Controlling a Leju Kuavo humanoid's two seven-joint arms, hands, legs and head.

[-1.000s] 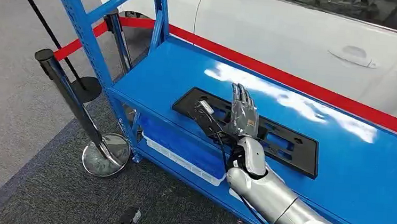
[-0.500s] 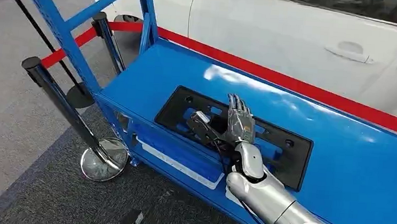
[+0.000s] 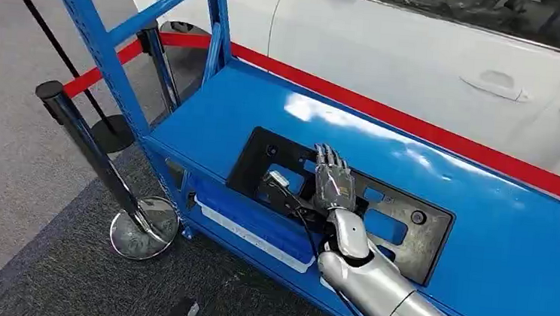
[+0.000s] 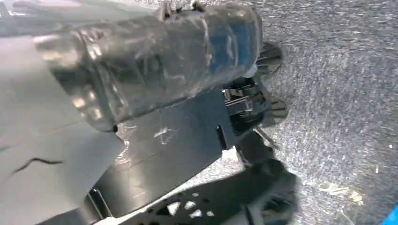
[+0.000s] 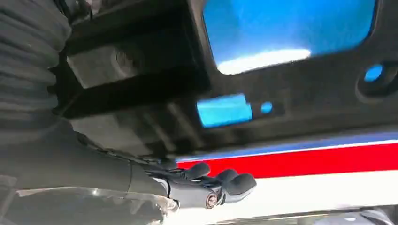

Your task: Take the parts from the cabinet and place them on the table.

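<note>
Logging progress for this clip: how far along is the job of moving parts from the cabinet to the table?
Done: one part, a flat black plastic frame, lies on the blue table.
In hand: the right hand is over the frame, fingers stretched flat; whether it touches the frame is unclear. It grips nothing.
Left: the cabinet is out of view, so how many parts remain cannot be judged. The left hand can be made out in the blurred left wrist view.

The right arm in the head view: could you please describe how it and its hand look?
The right arm is a smooth, silver, rounded shell that narrows to a white wrist piece. The right hand is grey metallic with darker segmented fingers. A thin black cable runs along the forearm to a small camera module with a pale face beside the wrist.
</note>
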